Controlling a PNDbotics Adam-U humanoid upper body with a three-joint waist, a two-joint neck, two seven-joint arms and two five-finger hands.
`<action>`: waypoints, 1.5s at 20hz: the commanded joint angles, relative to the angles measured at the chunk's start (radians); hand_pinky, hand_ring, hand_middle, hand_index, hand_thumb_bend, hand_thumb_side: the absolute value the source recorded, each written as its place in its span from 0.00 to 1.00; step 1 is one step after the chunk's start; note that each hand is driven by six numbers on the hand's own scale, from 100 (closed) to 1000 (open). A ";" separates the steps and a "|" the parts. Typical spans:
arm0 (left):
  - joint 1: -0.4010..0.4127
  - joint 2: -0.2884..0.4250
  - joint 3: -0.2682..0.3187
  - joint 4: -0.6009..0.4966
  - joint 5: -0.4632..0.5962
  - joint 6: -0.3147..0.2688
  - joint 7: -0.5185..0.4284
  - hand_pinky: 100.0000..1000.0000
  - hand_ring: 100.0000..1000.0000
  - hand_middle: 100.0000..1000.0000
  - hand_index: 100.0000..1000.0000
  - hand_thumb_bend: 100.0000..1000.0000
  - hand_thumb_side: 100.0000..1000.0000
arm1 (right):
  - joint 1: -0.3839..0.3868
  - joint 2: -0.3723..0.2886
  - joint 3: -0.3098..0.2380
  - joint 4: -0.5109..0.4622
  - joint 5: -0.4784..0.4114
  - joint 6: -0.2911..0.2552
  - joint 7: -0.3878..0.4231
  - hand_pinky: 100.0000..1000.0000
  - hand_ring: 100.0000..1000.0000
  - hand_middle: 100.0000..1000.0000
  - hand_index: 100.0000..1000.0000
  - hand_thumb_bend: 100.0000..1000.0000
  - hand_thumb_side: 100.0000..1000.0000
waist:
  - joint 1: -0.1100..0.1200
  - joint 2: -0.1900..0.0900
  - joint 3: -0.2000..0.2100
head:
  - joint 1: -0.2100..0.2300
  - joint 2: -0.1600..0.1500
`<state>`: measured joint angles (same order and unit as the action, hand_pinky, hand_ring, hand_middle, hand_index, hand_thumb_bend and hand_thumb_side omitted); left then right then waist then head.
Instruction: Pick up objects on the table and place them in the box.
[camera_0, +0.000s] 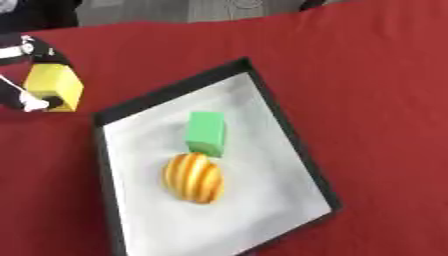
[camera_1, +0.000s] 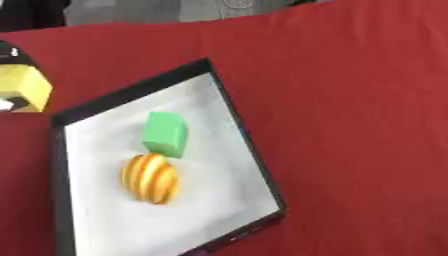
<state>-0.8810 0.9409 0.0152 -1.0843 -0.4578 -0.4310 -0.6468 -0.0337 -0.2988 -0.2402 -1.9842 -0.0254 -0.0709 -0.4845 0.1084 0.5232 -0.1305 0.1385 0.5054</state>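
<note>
Left robot hand (camera_0: 31, 75) is at my far left edge, fingers curled around a yellow block (camera_0: 54, 86), holding it just outside the box's left corner over the red tabletop (camera_0: 367, 75). Can't tell if the block touches the cloth. Next right: the box (camera_0: 284, 120), a shallow black-rimmed tray with a white floor, lying askew. Inside it, a green block (camera_0: 206, 132) sits near the middle, and an orange-and-yellow striped toy croissant lies just in front of it, touching or nearly so. Right of the box I see only red tabletop. Right robot hand isn't in either view.
</note>
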 joint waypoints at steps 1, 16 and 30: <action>-0.012 0.041 0.005 -0.027 0.006 -0.006 0.031 0.61 0.50 0.48 0.63 0.26 0.00 | 0.007 -0.035 -0.012 -0.016 -0.010 -0.007 -0.003 0.97 1.00 0.69 0.77 0.00 0.41 | 0.011 -0.040 0.010 | -0.014 0.012; -0.020 0.079 -0.040 -0.468 0.333 0.188 0.199 0.49 0.45 0.43 0.57 0.20 0.00 | 0.071 -0.095 -0.050 -0.016 -0.044 -0.002 -0.040 0.97 1.00 0.69 0.77 0.00 0.43 | 0.011 -0.117 0.127 | -0.091 0.071; -0.023 -0.105 -0.234 -0.915 0.379 0.229 0.062 0.50 0.47 0.45 0.59 0.22 0.00 | 0.143 -0.119 -0.065 -0.016 -0.054 -0.048 -0.053 0.97 1.00 0.70 0.77 0.00 0.41 | -0.018 -0.162 0.160 | -0.155 0.103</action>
<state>-0.8867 0.8291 -0.2098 -1.9846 -0.0755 -0.1913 -0.5690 0.1069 -0.3927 -0.2952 -1.9873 -0.0794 -0.1107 -0.5370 0.1087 0.3980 0.0290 -0.0120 0.6056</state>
